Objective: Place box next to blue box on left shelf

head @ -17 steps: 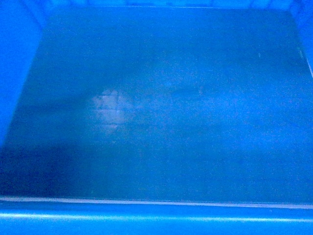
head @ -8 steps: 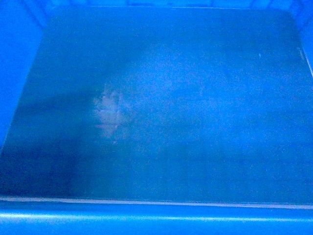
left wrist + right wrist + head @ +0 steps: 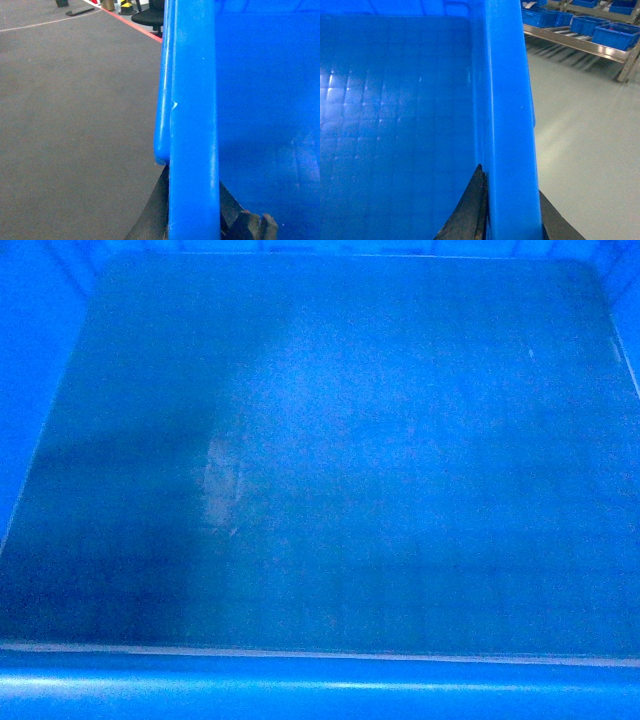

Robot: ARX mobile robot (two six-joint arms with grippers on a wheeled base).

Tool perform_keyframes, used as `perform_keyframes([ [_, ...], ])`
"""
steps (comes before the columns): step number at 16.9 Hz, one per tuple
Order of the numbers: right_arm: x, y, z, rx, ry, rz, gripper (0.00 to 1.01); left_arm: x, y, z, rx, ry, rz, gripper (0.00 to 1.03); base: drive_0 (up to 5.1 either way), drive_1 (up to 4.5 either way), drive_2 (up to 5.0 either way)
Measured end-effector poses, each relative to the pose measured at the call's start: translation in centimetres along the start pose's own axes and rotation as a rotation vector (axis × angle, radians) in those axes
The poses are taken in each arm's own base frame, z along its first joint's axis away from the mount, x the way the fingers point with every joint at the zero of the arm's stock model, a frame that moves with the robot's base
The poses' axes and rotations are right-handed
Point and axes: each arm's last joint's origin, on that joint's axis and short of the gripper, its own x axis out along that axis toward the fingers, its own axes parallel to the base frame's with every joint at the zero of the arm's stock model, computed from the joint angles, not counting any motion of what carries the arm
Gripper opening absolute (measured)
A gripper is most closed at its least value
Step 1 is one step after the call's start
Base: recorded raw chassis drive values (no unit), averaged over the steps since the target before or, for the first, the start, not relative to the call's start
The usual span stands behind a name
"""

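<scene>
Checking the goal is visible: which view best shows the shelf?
Right wrist: the shelf with blue bins shows at upper right, beyond the box. Head view shows only the box floor; left wrist shows box wall and floor, no shelf.

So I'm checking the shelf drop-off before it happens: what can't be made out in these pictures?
- Head view: the glossy blue plastic open-top crate fills the frame; both pincers and the floor are hidden.
- Left wrist view: the crate wall covers the left pincer, cut off by the bottom edge; no shelf shows.
- Right wrist view: the right pincer likewise; the metal rack with small blue bins is far and blurred, so free space is unclear.
</scene>
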Motion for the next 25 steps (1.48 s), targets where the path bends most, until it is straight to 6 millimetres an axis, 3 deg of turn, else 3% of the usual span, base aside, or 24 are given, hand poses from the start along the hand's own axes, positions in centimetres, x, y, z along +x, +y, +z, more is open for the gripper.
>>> perform_keyframes([
  [25,0.00,0.00,0.00,0.000,0.000,-0.001,0.10,0.00,0.00,0.00,0.000,0.000,0.000,0.10,-1.3,-1.33,-1.3],
])
